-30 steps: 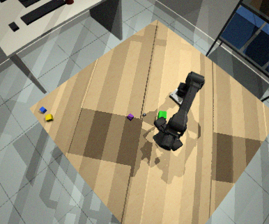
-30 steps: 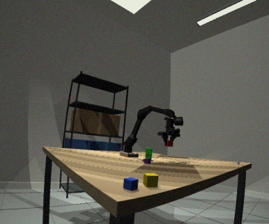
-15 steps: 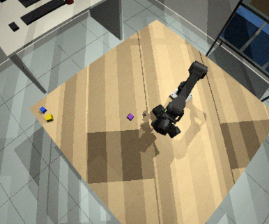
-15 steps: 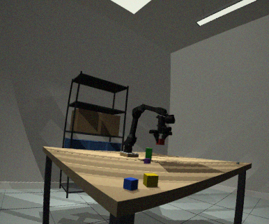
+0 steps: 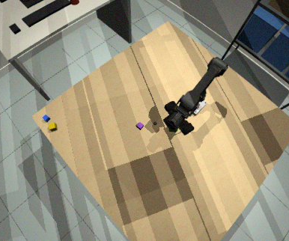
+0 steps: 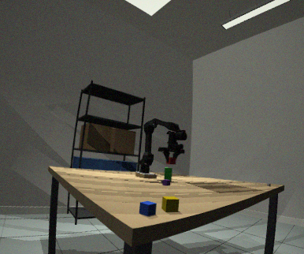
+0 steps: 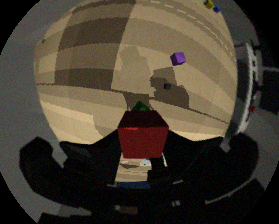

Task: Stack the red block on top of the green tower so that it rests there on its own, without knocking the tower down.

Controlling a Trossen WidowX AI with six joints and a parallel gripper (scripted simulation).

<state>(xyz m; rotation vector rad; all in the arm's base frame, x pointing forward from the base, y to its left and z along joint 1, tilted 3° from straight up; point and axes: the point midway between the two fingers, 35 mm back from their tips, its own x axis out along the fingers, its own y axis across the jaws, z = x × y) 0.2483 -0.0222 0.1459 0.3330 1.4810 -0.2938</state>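
A: While the gripper point(image 6: 172, 159) clamps the red block point(image 6: 171, 160) in the air just above the green tower point(image 6: 168, 173), which step is this?

B: Carrying; next, centre it, lower gently, release.

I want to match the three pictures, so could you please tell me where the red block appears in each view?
Top: not visible; hidden beneath the tool, right of centre.
Exterior: red block held in the tool above the green tower, mid-picture.
Wrist: red block at centre, between the fingers.
Shared landmark: purple block, beside the tower.
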